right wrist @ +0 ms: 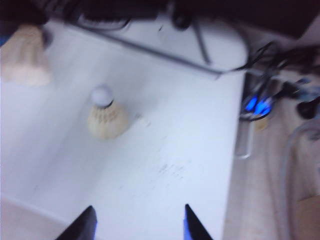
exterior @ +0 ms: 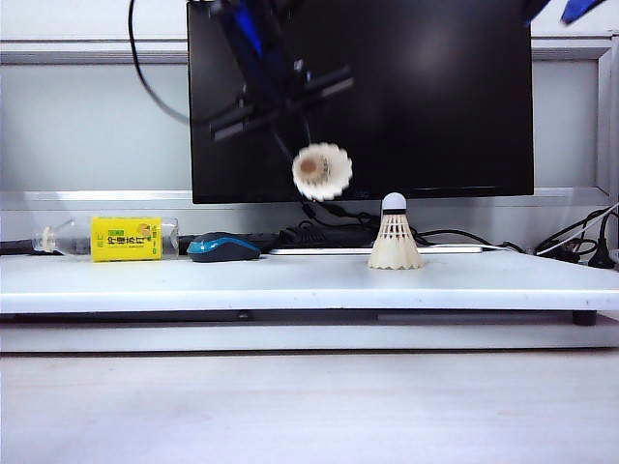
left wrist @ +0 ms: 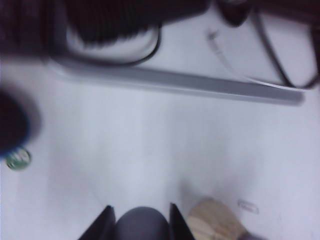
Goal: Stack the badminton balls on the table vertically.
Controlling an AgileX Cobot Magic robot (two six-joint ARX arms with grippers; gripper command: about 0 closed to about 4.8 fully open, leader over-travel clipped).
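Ext view: left hand [exterior: 311, 145] up in front of monitor [exterior: 435, 97], gripping one shuttlecock [exterior: 322, 171]; 2nd shuttlecock [exterior: 394, 242] upright on table [exterior: 290, 280]. Left wrist: blurred, held cork [left wrist: 141, 222] btwn fingers [left wrist: 102, 227]. Right wrist: right hand [right wrist: 137, 222] open above table edge

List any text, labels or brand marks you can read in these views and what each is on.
None can be quoted.
Yellow label on the clear bottle lying on the table: green print, too small to read.
Round green sticker in the left wrist view: blurred, unreadable.
Monitor, blue mouse, both shuttlecocks: no readable marks.
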